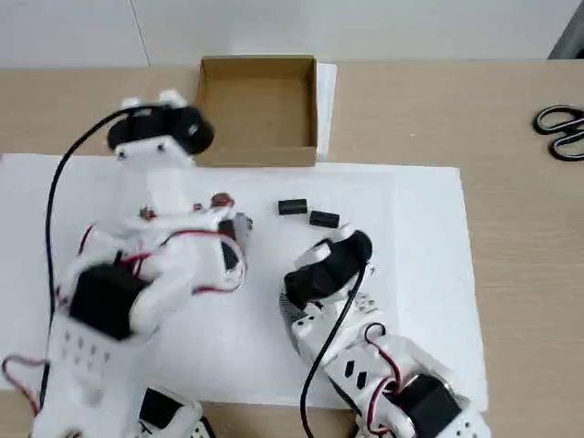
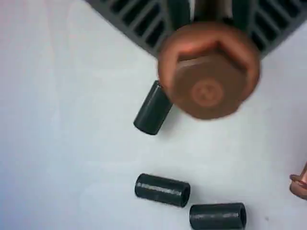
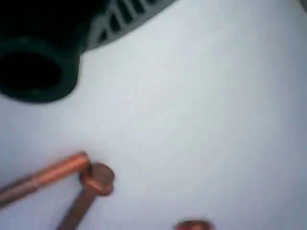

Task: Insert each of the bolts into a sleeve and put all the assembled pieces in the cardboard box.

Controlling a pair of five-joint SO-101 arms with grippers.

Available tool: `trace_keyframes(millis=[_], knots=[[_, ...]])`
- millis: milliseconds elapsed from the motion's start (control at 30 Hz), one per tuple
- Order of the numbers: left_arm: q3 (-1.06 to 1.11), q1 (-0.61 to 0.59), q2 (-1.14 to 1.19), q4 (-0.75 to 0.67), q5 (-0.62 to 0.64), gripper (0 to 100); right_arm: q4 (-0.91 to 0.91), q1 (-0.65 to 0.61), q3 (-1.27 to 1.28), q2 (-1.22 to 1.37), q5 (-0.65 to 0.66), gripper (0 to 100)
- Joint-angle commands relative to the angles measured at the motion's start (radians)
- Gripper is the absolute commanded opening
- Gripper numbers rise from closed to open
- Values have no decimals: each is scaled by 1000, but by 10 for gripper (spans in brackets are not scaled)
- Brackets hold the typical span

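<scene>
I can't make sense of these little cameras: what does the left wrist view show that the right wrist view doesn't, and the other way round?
Only the left wrist view: a copper bolt gripped in the left claw, head towards the camera, and three black sleeves lying loose.

Only the right wrist view: one sleeve close up in the right claw, and two loose bolts lying close together.

Both: the white sheet underneath. The left wrist view also catches an edge bolt.

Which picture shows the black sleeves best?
The left wrist view: three black sleeves lie plainly on the white paper. The high view shows two, small. The right wrist view shows what looks like one, blurred, close up.
</scene>
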Motion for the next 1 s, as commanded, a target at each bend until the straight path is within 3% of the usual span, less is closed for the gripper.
trace_keyframes(millis=[0, 333, 700, 967], knots=[[150, -2, -187, -149, -5, 5, -48, -28, 6, -38, 41, 4], [555, 0, -542, -416, 60, 5, -88, -42, 26, -41, 57, 3], [568, 12, -571, -479, 60, 5, -88, -124, 34, -39, 52, 3], [567, 126, -574, -460, 61, 5, -211, -124, 115, -41, 75, 3]])
